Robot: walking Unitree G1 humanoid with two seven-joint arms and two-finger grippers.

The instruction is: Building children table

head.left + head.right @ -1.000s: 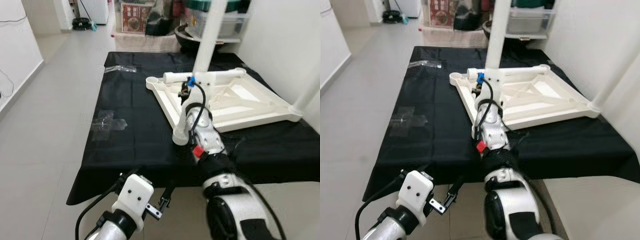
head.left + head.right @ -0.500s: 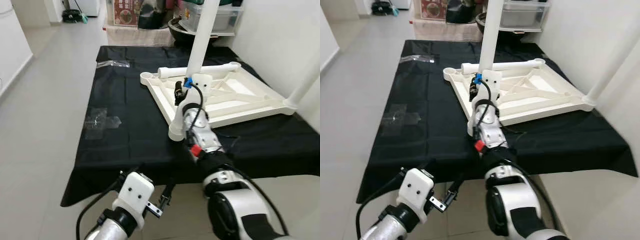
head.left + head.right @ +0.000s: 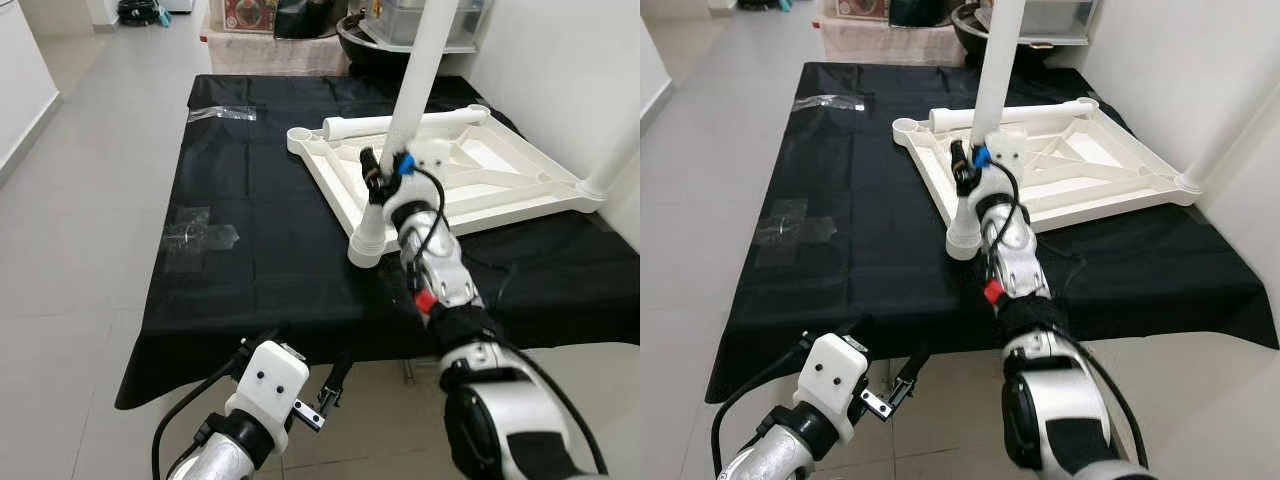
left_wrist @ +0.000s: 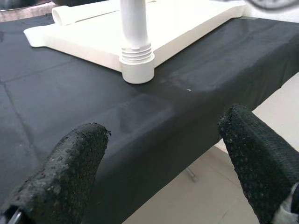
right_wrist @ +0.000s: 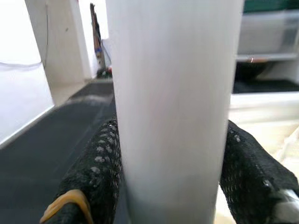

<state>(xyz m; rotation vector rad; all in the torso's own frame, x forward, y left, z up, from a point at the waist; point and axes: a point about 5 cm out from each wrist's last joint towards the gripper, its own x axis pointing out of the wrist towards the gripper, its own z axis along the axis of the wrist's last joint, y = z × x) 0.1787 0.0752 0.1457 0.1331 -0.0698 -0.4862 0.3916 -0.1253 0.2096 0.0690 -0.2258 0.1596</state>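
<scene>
A white children's table top (image 3: pixel 500 190) lies upside down on a black cloth (image 3: pixel 270 260). One white table leg (image 3: pixel 420 70) stands upright in the near corner socket (image 3: pixel 367 245). My right gripper (image 3: pixel 385 172) is shut on this leg a little above the socket; in the right wrist view the fingers (image 5: pixel 100 172) press against both sides of the leg (image 5: pixel 173 93). A second leg (image 3: pixel 615 165) stands at the right corner. A third leg (image 3: pixel 400 124) lies loose along the far edge. My left gripper (image 4: pixel 163 154) hangs open in front of the cloth's front edge.
Two patches of clear tape are stuck on the cloth, one (image 3: pixel 195 228) at mid left and one (image 3: pixel 222 113) at the far left corner. Boxes and a storage shelf (image 3: pixel 420 25) crowd the space behind the cloth. A white wall (image 3: pixel 560 70) runs along the right.
The view has shifted slightly. My right forearm now lies to the right of the corner socket instead of across it, with the gripper still on the upright leg. The left arm has not moved.
</scene>
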